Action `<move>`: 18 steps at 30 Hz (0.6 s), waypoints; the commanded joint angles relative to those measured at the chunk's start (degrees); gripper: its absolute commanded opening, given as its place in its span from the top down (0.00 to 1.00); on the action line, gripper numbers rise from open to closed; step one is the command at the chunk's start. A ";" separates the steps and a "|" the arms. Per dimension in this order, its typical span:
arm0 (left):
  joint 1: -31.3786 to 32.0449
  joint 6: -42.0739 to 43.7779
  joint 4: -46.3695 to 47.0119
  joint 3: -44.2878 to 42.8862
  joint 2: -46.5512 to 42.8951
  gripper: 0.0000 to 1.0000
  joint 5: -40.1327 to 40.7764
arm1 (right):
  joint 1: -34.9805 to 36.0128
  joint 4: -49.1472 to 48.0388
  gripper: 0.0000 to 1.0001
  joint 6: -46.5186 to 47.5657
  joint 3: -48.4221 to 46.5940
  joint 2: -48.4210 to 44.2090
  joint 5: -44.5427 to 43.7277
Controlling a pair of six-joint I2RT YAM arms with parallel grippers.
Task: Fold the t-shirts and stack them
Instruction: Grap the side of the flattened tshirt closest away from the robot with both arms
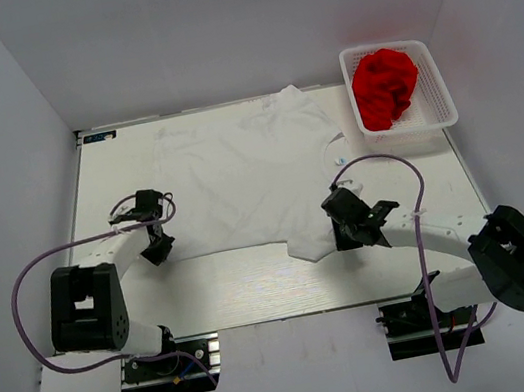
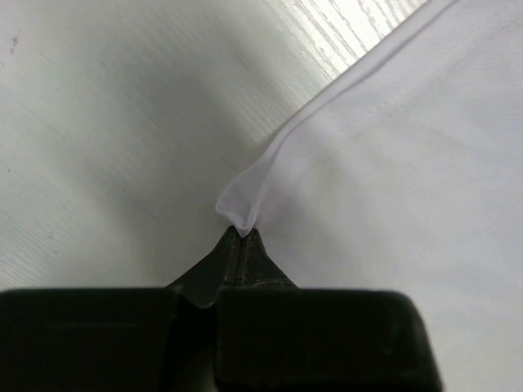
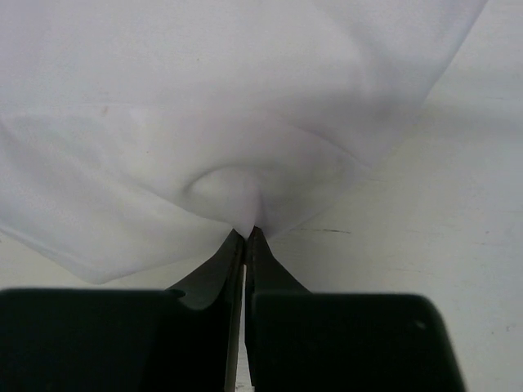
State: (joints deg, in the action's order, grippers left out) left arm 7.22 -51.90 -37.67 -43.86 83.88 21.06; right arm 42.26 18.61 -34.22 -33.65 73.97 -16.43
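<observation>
A white t-shirt (image 1: 238, 175) lies spread flat over the middle and back of the table. My left gripper (image 1: 157, 247) is shut on its near left hem corner; the cloth (image 2: 242, 214) puckers at the closed tips (image 2: 242, 234). On the near right side my right gripper (image 1: 342, 236) is shut on the shirt's edge, where the fabric (image 3: 229, 196) bunches into a small peak at the tips (image 3: 247, 234). A crumpled red t-shirt (image 1: 385, 85) sits in the basket at the back right.
A white plastic lattice basket (image 1: 439, 114) stands at the table's back right corner, holding the red shirt. Bare table (image 1: 247, 285) runs along the near edge in front of the white shirt. White walls close in on three sides.
</observation>
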 commanded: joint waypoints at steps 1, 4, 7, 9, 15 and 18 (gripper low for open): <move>-0.28 1.09 -0.47 -0.09 -4.94 1.00 -1.80 | 0.19 3.80 1.00 0.20 -2.82 -1.29 -2.83; -0.28 1.62 0.14 -0.62 -6.79 1.00 -4.78 | 0.02 5.29 1.00 1.25 -6.85 -1.55 -2.73; -0.28 1.63 -0.38 -3.86 -6.80 1.00 -4.80 | -0.25 5.38 1.00 1.78 -9.76 -2.17 -4.75; -0.28 1.63 -1.61 -6.23 -6.80 1.00 -4.02 | -0.42 5.12 1.00 3.27 -12.57 -1.91 -5.98; -0.28 1.10 -2.23 -11.86 -4.17 1.00 -3.48 | -2.53 6.09 1.00 5.56 -19.61 0.99 -8.01; -0.28 1.10 -3.37 -16.07 -0.92 1.00 -1.72 | -4.63 3.90 1.00 6.88 -21.19 3.54 -7.75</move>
State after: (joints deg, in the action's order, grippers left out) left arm 7.22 -50.85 -39.83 -55.72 80.62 17.65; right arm 39.18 23.62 -29.34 -52.69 75.50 -22.20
